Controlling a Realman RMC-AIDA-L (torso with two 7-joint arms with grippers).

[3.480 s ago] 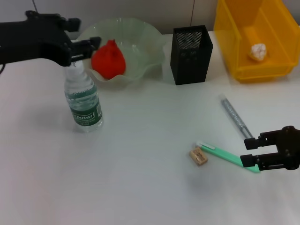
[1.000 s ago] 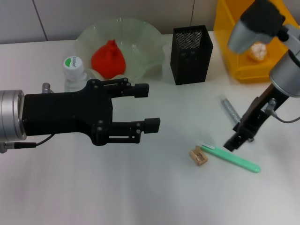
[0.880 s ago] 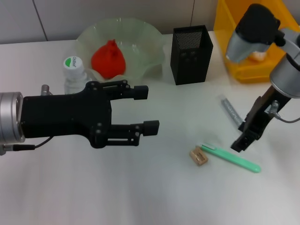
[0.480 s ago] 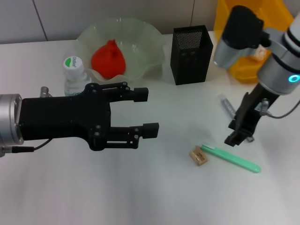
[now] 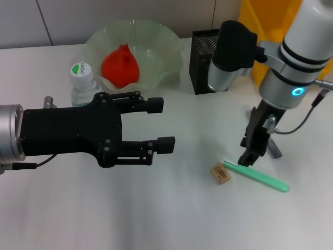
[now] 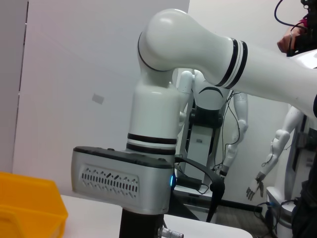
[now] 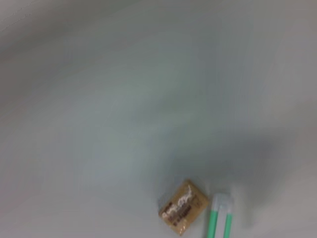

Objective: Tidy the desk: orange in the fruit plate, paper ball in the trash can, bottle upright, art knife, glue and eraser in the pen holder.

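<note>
White desk [image 5: 156,219]: left claw [image 5: 162,122] spread; right claw half open; cap [image 5: 80,69] lettering unreadable.

You have the orange [image 5: 120,64] sitting in the pale green fruit plate [image 5: 166,44] at the far left. The bottle [image 5: 81,83] stands upright just nearer. The black pen holder [image 5: 200,65] stands right of the plate. The tan eraser [image 5: 220,174] lies flat on the white worktop [image 5: 156,208], beside the green art knife [image 5: 257,176].
</note>
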